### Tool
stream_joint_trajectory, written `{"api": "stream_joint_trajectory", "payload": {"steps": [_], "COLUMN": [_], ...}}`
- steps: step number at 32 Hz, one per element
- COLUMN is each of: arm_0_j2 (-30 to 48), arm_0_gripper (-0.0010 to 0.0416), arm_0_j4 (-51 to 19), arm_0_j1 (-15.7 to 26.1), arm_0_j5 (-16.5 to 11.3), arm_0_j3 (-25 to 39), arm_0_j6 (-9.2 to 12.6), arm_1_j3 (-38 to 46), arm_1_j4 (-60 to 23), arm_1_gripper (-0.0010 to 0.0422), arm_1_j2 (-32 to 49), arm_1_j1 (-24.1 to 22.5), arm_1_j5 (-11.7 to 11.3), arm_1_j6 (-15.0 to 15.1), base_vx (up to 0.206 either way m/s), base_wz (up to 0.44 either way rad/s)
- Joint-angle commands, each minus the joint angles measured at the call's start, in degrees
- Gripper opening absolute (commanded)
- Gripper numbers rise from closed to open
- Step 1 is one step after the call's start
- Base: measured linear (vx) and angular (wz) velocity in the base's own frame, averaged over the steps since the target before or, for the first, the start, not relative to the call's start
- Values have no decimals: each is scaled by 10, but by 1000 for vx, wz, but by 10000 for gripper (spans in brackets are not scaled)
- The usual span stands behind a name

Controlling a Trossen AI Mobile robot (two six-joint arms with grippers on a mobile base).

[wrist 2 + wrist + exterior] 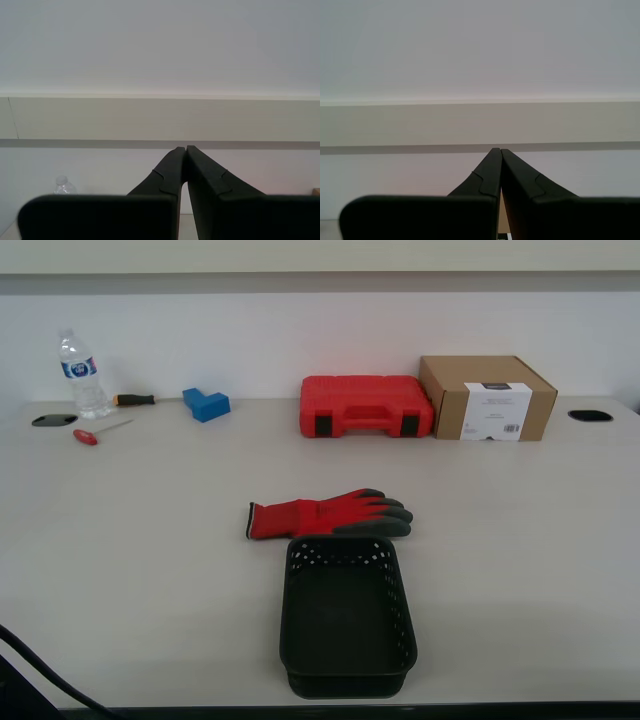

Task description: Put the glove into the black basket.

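Observation:
The red glove (325, 515) with dark grey fingertips lies flat on the table in the exterior view, fingers toward that view's right. The black basket (346, 680) stands just in front of it, nearly touching, and holds nothing. My first gripper (497, 150) is shut and empty, aimed at the far wall. My second gripper (185, 148) is also shut and empty, aimed at the wall. Neither gripper shows in the exterior view.
At the back stand a red tool case (366, 406), a cardboard box (487, 398), a blue block (206, 403), a water bottle (82, 375) and two screwdrivers (95, 433). A dark cable (40, 670) crosses the near corner at the exterior view's left.

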Motion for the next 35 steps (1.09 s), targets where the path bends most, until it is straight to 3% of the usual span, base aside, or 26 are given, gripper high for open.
{"api": "stream_joint_trajectory", "payload": {"steps": [1,35], "arm_0_j2": [0,0], "arm_0_gripper": [1,1], "arm_0_j4": [2,2], "arm_0_j1": [0,0], "arm_0_j5": [0,0], "arm_0_j3": [0,0], "arm_0_j6": [0,0], "arm_1_j3": [1,1], "arm_1_j4": [2,2], "arm_1_gripper": [0,0], "arm_1_j2": [0,0], "arm_1_j1": [0,0], "arm_1_j5": [0,0], "arm_1_j6": [0,0], "base_vx": [0,0], "base_wz": [0,0]}}
